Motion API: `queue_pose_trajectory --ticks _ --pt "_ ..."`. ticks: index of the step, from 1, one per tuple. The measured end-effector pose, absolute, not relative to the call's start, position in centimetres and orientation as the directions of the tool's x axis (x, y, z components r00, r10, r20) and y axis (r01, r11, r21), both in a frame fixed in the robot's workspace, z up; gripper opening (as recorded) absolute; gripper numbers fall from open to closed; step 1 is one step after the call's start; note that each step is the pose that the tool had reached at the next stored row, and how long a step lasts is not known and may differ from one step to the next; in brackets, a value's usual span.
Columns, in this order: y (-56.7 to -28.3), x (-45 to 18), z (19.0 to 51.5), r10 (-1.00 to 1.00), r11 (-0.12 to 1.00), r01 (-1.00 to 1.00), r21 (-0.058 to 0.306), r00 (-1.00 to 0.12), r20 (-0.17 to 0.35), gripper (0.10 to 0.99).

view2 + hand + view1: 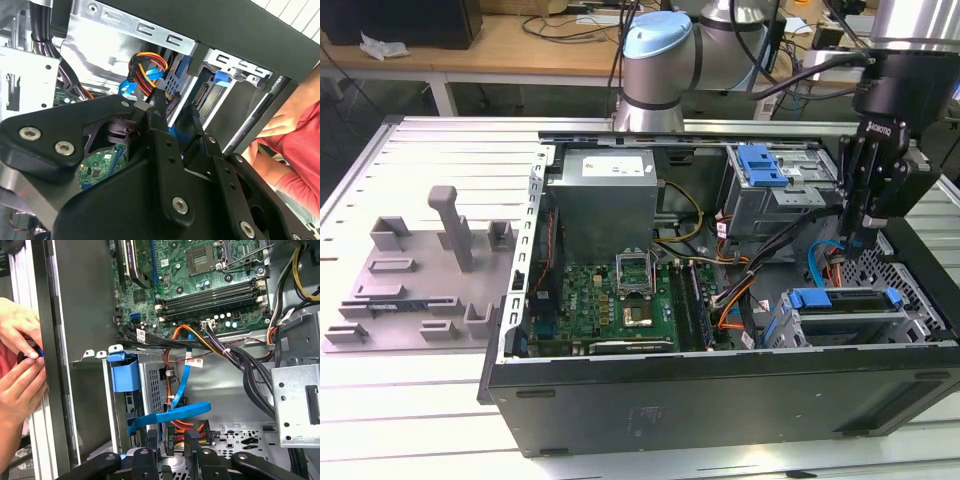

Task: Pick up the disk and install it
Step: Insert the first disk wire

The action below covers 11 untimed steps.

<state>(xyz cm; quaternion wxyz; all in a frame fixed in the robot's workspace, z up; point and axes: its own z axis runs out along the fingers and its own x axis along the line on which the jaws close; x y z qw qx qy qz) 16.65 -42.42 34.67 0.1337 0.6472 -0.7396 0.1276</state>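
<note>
Slatted surface [430, 150] carries the open PC case [720, 400]. Grey fixture [415, 275] sits just beside the case, at the exterior view's left. Arm [658, 60] reaches over the case from the far side, with its wrist down in the corner at the exterior view's right. Motherboard [610, 300] is well apart from the work.

Disk [842, 299] stands on edge in the drive bay in that same corner, blue bracket showing along its edge. I can't tell whether it's fully home.

Pincer [852, 243] hangs just above the disk, apart from it as far as I can see. In both wrist views the pincer [176, 102] [171, 435] is slightly spread, fingers parallel, nothing between them. The orange-and-yellow wire bundle [147, 62] shows beyond the gap. A blue flat cable [170, 415] crosses near the fingertips.

A person's hands [17, 335] are well beyond the case wall, on the bay's side. A red sleeve [300, 175] shows too.

My read: the disk is in the bay and the pincer is empty, so I'm at the tail of the install, not the pick.

Any move from here calls for:
- a seating check on the disk
- a straight path clear of the flat cable and wire bundle
- those hands still clear of the case before I command motion
</note>
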Motion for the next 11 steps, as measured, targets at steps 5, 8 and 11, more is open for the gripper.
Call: queue_pose_trajectory --ticks 5,8,11 --pt "-42.07 16.65 34.12 -0.919 0.126 -0.992 -0.017 -0.124 0.375 0.349" --pt "-41.83 16.61 33.85 -0.911 0.119 -0.993 -0.02 -0.117 0.395 0.349" --pt "-41.49 16.47 33.73 -0.91 0.115 -0.993 -0.02 -0.113 0.399 0.349"
